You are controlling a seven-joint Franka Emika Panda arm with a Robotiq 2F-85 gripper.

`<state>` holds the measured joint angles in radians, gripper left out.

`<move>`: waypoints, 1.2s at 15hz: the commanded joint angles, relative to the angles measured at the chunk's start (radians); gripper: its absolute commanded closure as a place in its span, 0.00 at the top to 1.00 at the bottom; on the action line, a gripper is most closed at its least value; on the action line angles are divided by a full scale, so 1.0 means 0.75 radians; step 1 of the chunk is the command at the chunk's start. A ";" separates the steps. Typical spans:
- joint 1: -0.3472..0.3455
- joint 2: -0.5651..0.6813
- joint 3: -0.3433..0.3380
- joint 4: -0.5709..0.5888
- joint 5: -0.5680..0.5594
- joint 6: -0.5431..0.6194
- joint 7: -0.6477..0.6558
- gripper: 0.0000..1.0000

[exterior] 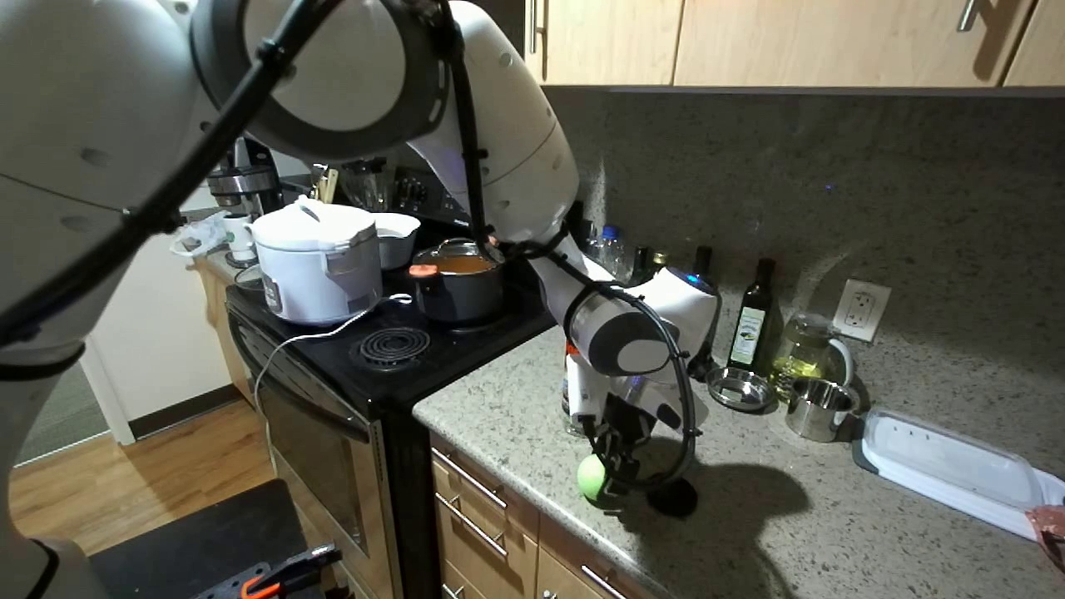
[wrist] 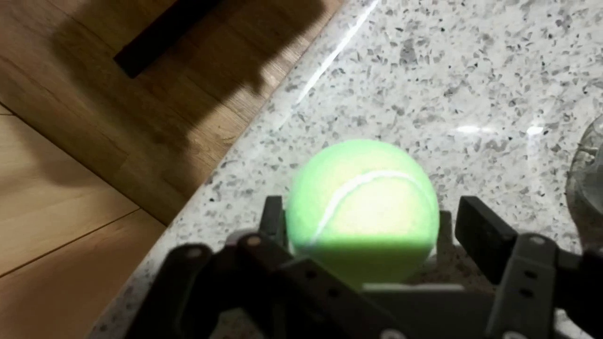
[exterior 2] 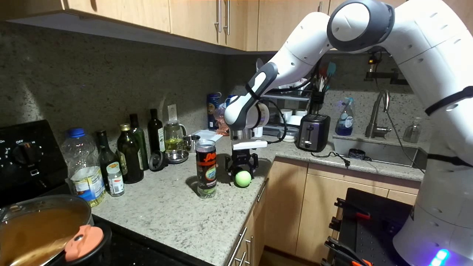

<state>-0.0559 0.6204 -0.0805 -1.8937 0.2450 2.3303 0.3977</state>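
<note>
Wrist view: the hand [wrist: 370, 214] stands wide around the tennis ball [wrist: 362, 202], not gripping it; likely light, springy, non-slip felt; best pinched across its middle.

One tennis ball [wrist: 360, 207] between two fingers [wrist: 480, 230]. On the counter [exterior 2: 166, 221]: one printed can [exterior 2: 206, 168], four dark glass bottles [exterior 2: 128, 155], one blue-capped clear bottle [exterior 2: 87, 170], one small jar [exterior 2: 115, 181], one glass pitcher [exterior 2: 173, 137], one steel cup [exterior: 819, 409], one steel dish [exterior: 739, 389]. On the stove [exterior: 449, 353]: one rice cooker [exterior: 320, 266], one dark pot [exterior: 458, 295]. Far right in an exterior view: one toaster [exterior 2: 313, 132], one spray bottle [exterior 2: 345, 119], one faucet [exterior 2: 376, 114].
</note>
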 commanded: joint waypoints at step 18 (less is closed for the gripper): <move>0.041 -0.193 -0.012 -0.009 -0.029 -0.128 0.026 0.42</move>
<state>-0.0402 0.5364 -0.0777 -1.8919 0.2457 2.2862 0.3979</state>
